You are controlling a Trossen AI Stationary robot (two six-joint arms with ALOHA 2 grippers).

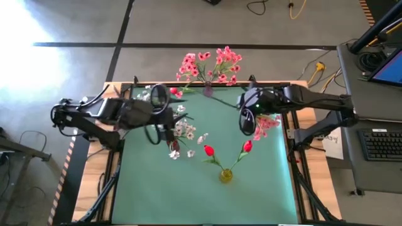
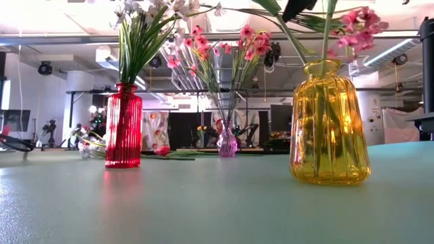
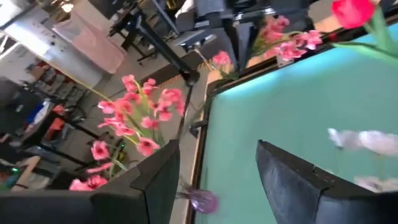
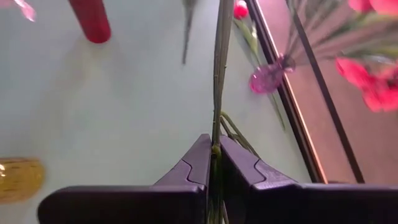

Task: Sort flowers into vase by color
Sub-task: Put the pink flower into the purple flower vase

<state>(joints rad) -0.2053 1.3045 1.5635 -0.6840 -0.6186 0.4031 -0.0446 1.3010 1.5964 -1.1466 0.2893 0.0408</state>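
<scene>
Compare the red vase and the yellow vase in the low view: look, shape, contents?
The red vase is tall, slim and nearly straight-sided; the yellow vase is squat and bulbous with a narrow neck. The red vase holds white blossoms on a bunch of green stems; the yellow vase holds only a few stems, with red buds seen from above. Both are ribbed, translucent, upright on the green table.

Front desk [image 1: 188, 201]: lying bare, giving open passage.
Centre: yellow vase [image 1: 225, 175] and red vase [image 2: 123, 125] standing in the way.
Back edge: purple vase [image 1: 208, 90] blocking, pink sprays [image 1: 210, 66] spreading overhead.
</scene>
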